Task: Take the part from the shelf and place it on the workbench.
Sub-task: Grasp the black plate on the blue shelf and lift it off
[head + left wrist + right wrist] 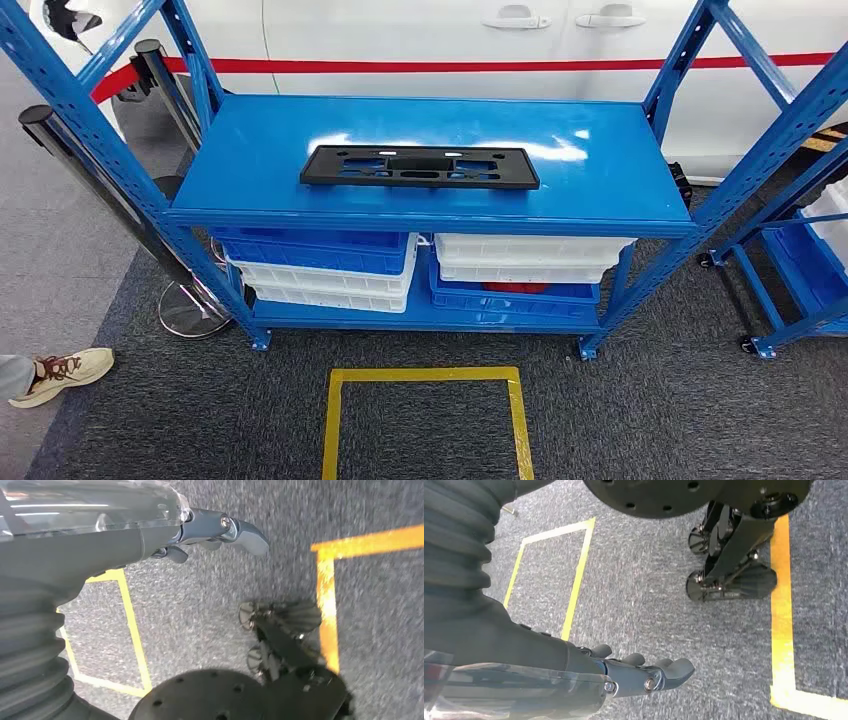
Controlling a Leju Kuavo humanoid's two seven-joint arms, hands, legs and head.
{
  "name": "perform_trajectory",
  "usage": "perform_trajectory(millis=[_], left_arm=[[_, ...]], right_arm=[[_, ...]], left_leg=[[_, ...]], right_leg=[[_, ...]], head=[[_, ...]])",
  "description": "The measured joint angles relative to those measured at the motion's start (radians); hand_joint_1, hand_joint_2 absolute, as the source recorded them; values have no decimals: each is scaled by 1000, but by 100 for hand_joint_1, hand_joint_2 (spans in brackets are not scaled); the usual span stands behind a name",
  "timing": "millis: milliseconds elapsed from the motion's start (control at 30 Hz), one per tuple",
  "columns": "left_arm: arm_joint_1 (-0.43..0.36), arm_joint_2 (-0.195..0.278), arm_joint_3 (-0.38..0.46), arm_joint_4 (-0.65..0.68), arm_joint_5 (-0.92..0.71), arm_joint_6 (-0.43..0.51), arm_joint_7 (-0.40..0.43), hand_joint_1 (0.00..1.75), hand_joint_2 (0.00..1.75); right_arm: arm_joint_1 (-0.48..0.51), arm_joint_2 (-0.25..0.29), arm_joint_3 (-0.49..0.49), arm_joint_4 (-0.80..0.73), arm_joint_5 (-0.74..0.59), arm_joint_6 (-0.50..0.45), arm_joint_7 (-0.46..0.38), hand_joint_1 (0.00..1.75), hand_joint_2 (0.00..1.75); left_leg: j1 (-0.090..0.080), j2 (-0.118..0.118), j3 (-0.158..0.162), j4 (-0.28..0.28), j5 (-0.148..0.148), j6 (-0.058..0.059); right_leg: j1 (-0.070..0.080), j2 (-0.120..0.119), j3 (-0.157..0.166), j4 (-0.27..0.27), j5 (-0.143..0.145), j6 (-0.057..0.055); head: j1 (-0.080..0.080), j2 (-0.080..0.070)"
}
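The left hand (215, 532) hangs over grey carpet (200, 610), fingers stretched out and empty. The right hand (644, 672) hangs the same way, fingers extended and slightly apart, holding nothing. Yellow tape lines (574, 575) run across the carpet under both.

In the head view, a yellow tape square (425, 420) marks the carpet just in front of the blue shelf (250, 150). A beige shoe (62, 375) of a person stands on the floor off the shelf's front left corner. On the shelf's lower level sit stacked blue and white trays (320, 265), with something red showing in the right-hand stack. The part (420, 166), a flat black rectangular frame with cut-outs, lies on the shelf's top surface near its middle, long side parallel to the front edge, untouched. Black stanchion posts (60, 150) stand at the shelf's left end. Behind the shelf is a white car (450, 40) and a red barrier belt. A 2nd blue rack (800, 250) on castors stands just beyond the shelf's right end.
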Motion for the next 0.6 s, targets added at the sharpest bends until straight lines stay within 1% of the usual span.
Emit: perform_trajectory(millis=[100,200,233,333,467,533,600], left_arm=[[-7,0,43,5,-29,0,-5,0,175],[-18,-1,110,14,-73,0,-13,0,44],[-22,-1,131,17,-87,0,-15,0,0],[-32,-4,195,25,-130,0,-23,0,0],[-44,-5,265,28,-193,-2,-38,0,0],[-53,-5,301,30,-223,-5,-46,0,0],[-66,-5,350,35,-253,-9,-53,0,0]], right_arm=[[-6,0,-32,5,40,5,2,0,175],[-17,2,-84,14,101,16,10,0,44],[-20,4,-100,16,119,18,11,0,44],[-31,9,-153,25,172,32,-3,0,175],[-48,17,-210,32,235,66,-67,0,0],[-62,24,-229,31,254,89,-104,0,0],[-77,32,-240,19,257,119,-142,0,0]], left_leg=[[0,0,0,0,0,0],[0,0,0,0,0,0],[0,0,0,0,0,0],[0,0,0,0,0,0],[-4,0,-2,3,-2,3],[-6,0,-2,3,-3,5],[-5,0,-1,1,-1,8]], right_leg=[[0,0,0,0,0,0],[0,0,0,0,0,0],[0,0,0,0,0,0],[0,0,0,0,0,0],[-6,0,0,-1,1,2],[-7,0,0,-1,2,3],[-7,2,1,-3,3,7]], head=[[0,0],[0,0],[0,0],[0,0],[0,0],[0,0],[0,0]])
